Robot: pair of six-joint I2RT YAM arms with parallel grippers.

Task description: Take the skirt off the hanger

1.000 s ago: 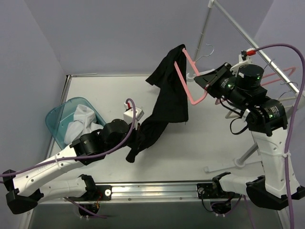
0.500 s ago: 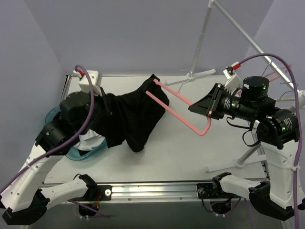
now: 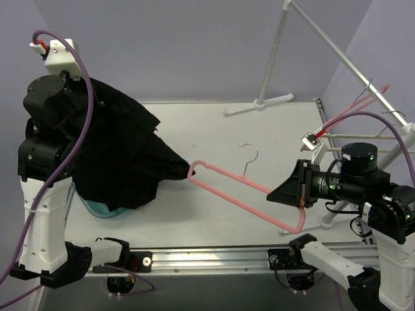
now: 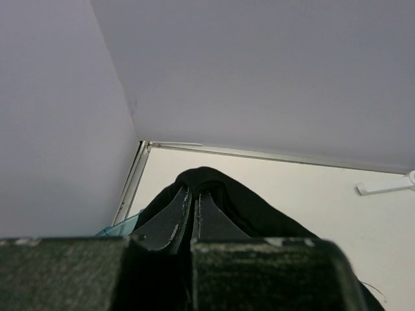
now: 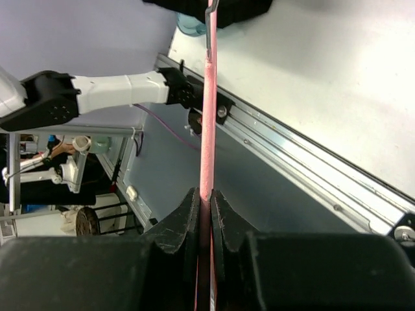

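We see the left gripper raised high above the left edge of the table, with its jaws closed on a fold of the black skirt. The skirt hangs down from it over the teal basket and hides most of that basket. One corner of the cloth stretches to the right and meets the far end of the pink hanger. We cannot tell if it is around the bar or only touching. The right gripper, near the front right corner, is clamped on the hanger's other end. The hanger's metal hook points toward the back. A white clothes rack stands at the back right.
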